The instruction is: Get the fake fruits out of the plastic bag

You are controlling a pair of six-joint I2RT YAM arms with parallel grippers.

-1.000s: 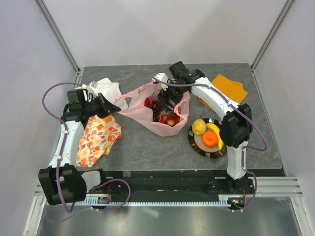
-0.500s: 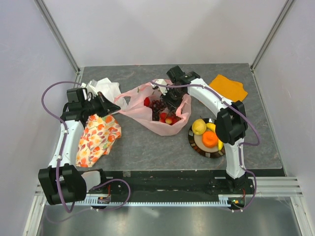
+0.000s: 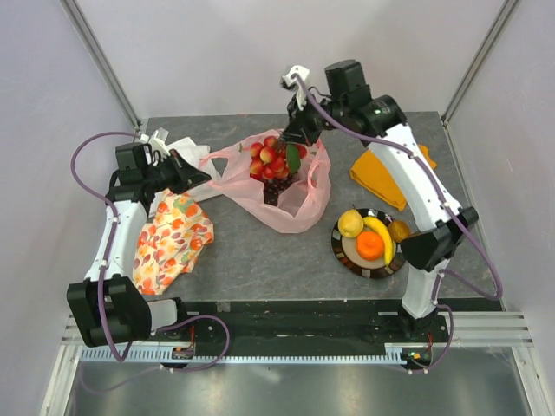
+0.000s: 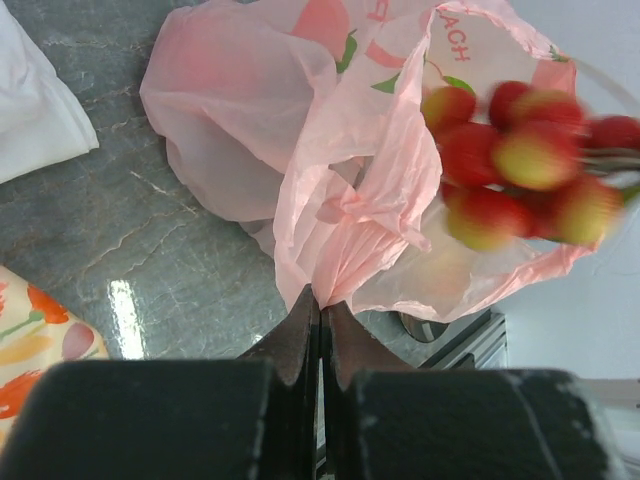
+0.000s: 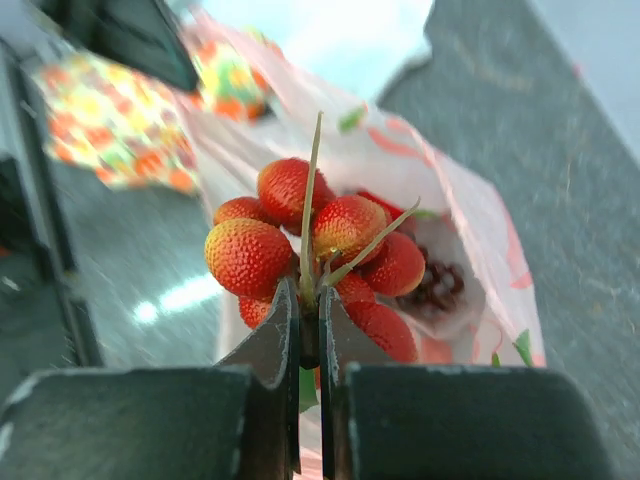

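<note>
While left jaws pinch the bag (image 4: 250,150), right jaws clamp the berry cluster (image 5: 350,228) (aloft).

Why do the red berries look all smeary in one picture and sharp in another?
Left wrist: the berry cluster is smeared, probably motion blur, while the plastic bag looks crisp. Right wrist: berries sharp, floral cloth behind fuzzy. Top external: everything clear.

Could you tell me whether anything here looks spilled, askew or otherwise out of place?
Nothing stands out. The red berry cluster hangs from the right gripper above the plastic bag, whose edge the left gripper pinches; a yellow apple, banana and orange sit on the plate.
</note>
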